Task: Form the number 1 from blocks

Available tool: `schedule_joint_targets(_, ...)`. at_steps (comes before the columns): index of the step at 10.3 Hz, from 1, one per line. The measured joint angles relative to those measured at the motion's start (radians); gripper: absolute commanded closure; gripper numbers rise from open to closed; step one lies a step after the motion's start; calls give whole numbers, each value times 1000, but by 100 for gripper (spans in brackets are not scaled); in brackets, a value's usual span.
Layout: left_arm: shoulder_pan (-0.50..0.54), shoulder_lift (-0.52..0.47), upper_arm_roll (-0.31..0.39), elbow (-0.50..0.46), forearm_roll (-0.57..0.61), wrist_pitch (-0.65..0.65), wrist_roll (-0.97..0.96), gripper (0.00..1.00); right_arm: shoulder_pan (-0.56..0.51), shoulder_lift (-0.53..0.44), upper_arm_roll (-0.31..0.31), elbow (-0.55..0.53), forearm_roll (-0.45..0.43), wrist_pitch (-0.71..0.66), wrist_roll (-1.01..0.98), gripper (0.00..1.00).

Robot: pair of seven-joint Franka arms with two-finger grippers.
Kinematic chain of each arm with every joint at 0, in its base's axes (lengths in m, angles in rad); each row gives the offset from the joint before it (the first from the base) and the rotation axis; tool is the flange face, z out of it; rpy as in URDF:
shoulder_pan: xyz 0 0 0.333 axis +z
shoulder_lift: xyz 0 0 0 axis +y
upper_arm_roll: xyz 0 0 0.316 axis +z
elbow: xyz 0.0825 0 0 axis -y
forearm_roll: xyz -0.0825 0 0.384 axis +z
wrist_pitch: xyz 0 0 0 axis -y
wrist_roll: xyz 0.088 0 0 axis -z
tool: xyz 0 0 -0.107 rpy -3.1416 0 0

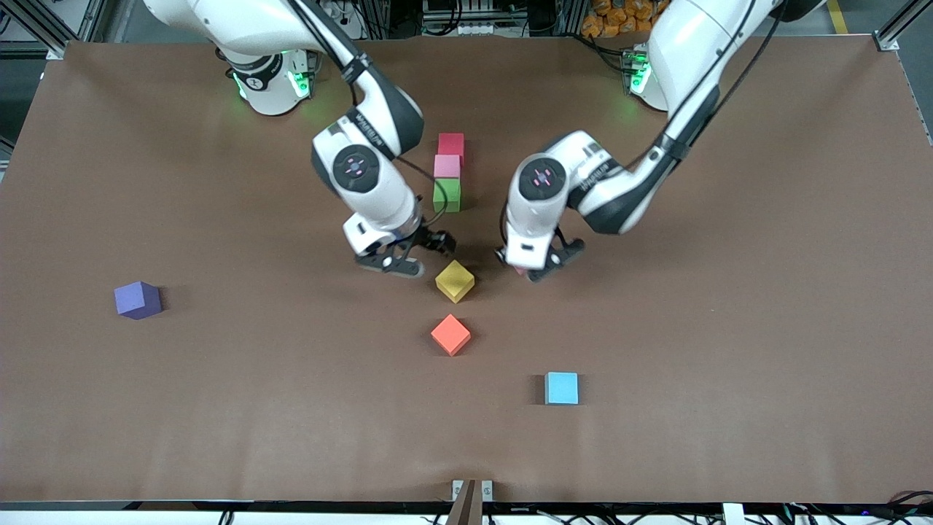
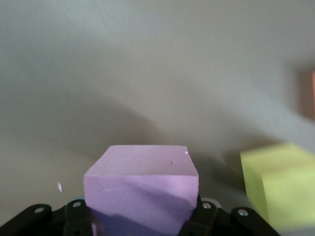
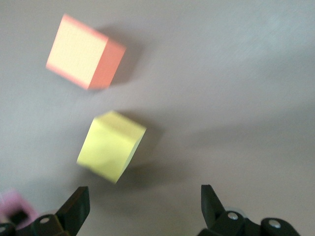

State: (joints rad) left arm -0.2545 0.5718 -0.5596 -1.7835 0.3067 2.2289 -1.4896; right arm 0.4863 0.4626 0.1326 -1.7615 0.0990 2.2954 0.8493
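A red block [image 1: 451, 144], a pink block [image 1: 447, 166] and a green block [image 1: 447, 195] stand touching in a straight column at mid-table. The yellow block [image 1: 455, 281] lies nearer the front camera, turned at an angle; it also shows as yellow block [image 3: 110, 146] and yellow block [image 2: 280, 184]. My left gripper [image 1: 539, 266] hangs low beside the yellow block, toward the left arm's end, and is shut on the second pink block [image 2: 141, 189]. My right gripper [image 1: 415, 255] is open and empty just off the yellow block, toward the right arm's end; its fingers [image 3: 74, 209] stand wide apart.
An orange-red block [image 1: 450, 335] lies nearer the front camera than the yellow one. A light blue block [image 1: 561, 388] sits nearer still, toward the left arm's end. A purple block [image 1: 138, 300] rests toward the right arm's end of the brown table [image 1: 729, 328].
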Motion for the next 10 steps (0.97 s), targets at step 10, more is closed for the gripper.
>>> schedule_joint_targets(10, -435, -15, -100, -94, 9, -10, -245, 100, -136, 1, -190, 31, 0, -46, -11, 0)
